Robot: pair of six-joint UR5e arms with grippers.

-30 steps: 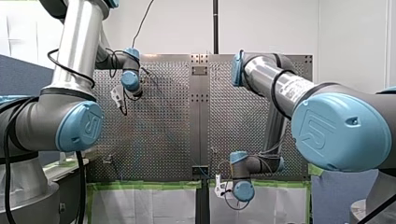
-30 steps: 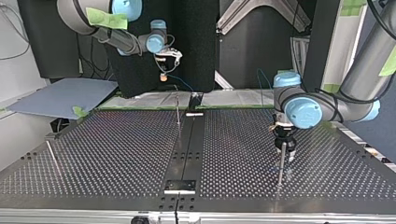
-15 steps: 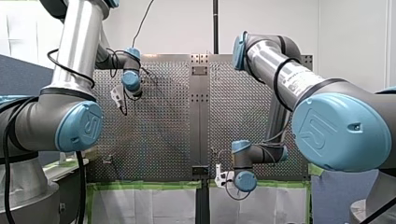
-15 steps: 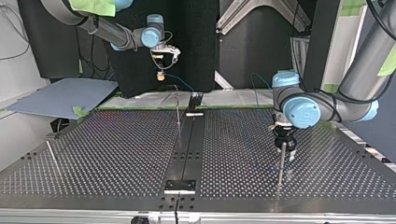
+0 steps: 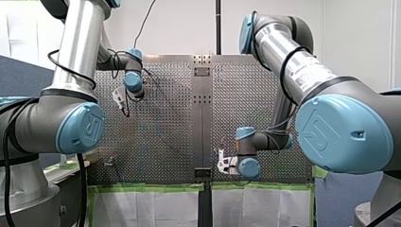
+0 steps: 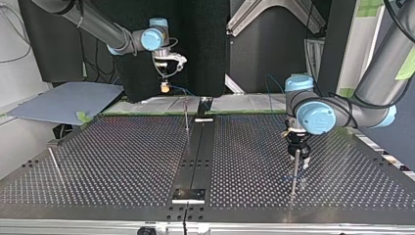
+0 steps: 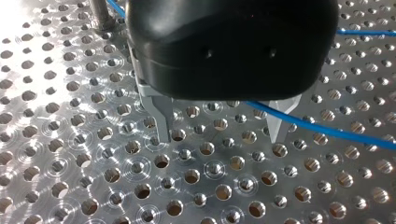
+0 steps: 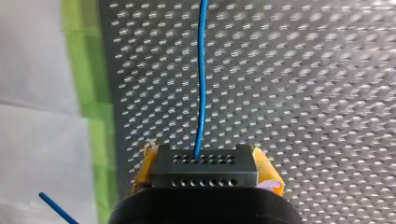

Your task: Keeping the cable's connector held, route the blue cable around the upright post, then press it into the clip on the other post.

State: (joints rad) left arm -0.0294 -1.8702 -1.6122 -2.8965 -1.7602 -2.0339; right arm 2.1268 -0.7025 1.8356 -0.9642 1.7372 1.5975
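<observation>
Clamping the connector (image 8: 203, 169), my right gripper (image 6: 166, 87) points blue cable (image 8: 201, 84) toward twelve o'clock; my left gripper (image 7: 220, 129) has fingers apart.

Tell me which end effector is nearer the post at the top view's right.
Left. My left end effector stands right beside that post; my right end effector hangs far off at the top view's left, holding the connector.

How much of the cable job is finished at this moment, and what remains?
Done: my right hand grips the connector between yellow pads, the blue cable leading away from it. In hand: the cable runs under my left hand, whose fingers stand open, close to a post. Left: I cannot see a finished turn around the post, and no view shows the cable in a clip.
</observation>
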